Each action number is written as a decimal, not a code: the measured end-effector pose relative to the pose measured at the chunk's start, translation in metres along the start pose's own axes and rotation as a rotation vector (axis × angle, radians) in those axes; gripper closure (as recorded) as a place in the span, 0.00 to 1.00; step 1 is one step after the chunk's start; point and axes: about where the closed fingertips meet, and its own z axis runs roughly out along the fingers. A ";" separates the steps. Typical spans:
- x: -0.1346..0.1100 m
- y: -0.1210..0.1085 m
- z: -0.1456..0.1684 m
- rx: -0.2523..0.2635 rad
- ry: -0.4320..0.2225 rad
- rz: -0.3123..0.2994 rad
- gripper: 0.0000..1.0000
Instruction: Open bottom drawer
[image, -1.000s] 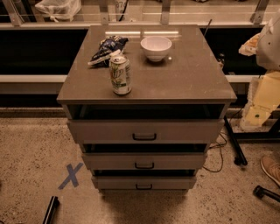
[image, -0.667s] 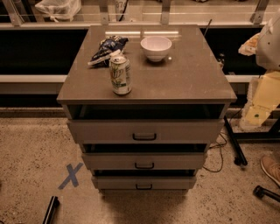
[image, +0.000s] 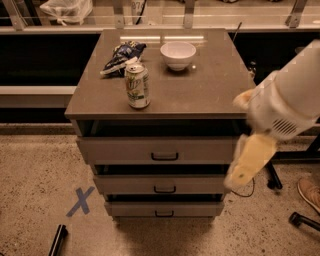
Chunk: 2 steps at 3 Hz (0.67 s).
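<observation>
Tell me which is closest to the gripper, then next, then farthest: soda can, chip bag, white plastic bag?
The gripper hangs at the right, beside the drawers.
1. Soda can, front left of the cabinet top.
2. Chip bag, back left of the top.
3. White plastic bag, far back left.

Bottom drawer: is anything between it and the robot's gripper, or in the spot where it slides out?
Nothing visible. The gripper hangs at the right side of the cabinet, above the bottom drawer. Only bare floor lies in front.
</observation>
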 end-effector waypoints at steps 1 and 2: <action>-0.020 0.051 0.064 -0.078 -0.148 0.020 0.00; -0.031 0.072 0.093 -0.096 -0.168 0.016 0.00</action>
